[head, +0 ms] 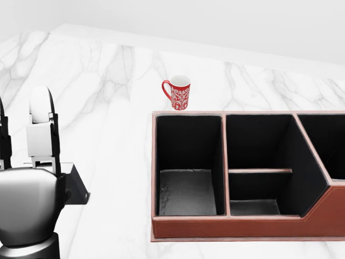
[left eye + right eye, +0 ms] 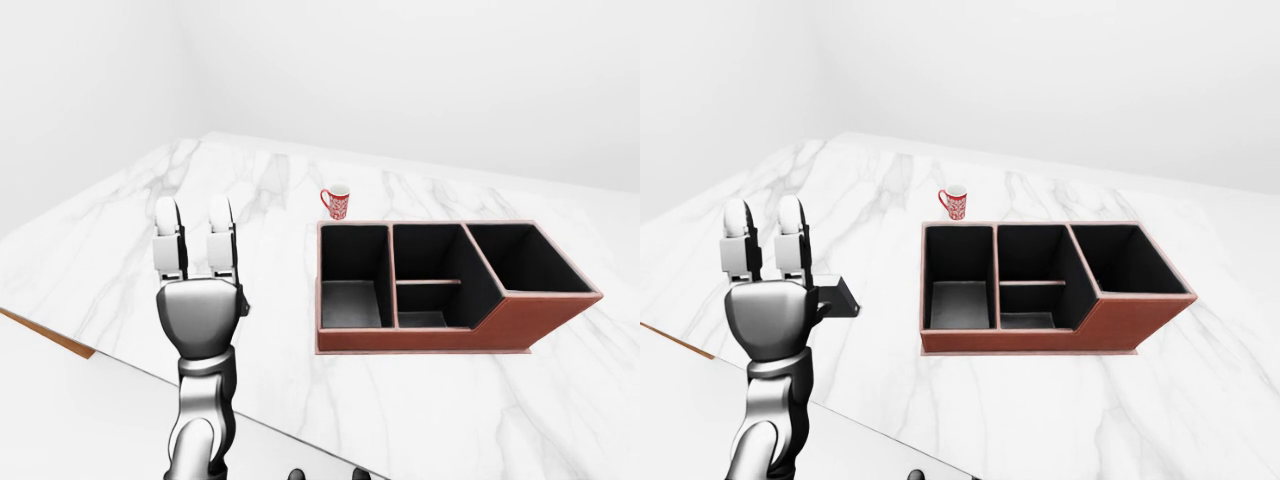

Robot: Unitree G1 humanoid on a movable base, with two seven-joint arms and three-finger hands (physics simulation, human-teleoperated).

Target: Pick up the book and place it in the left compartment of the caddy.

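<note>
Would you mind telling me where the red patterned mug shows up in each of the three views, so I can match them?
Left-eye view: the mug is just above centre, beyond the caddy's top-left corner.
Head view: the mug is centre, upper half, above the caddy's left compartment.
Right-eye view: the mug is just left of centre, again off the caddy's top-left corner.
Shared landmark: the caddy's top-left corner.

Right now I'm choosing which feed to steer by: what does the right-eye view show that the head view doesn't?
Only the right-eye view shows the left hand whole with its forearm, the counter's near edge, and the caddy's right end. Only the head view shows the left compartment's scuffed grey floor up close. Both show the dark book behind the hand, the red mug and the marble counter.
</note>
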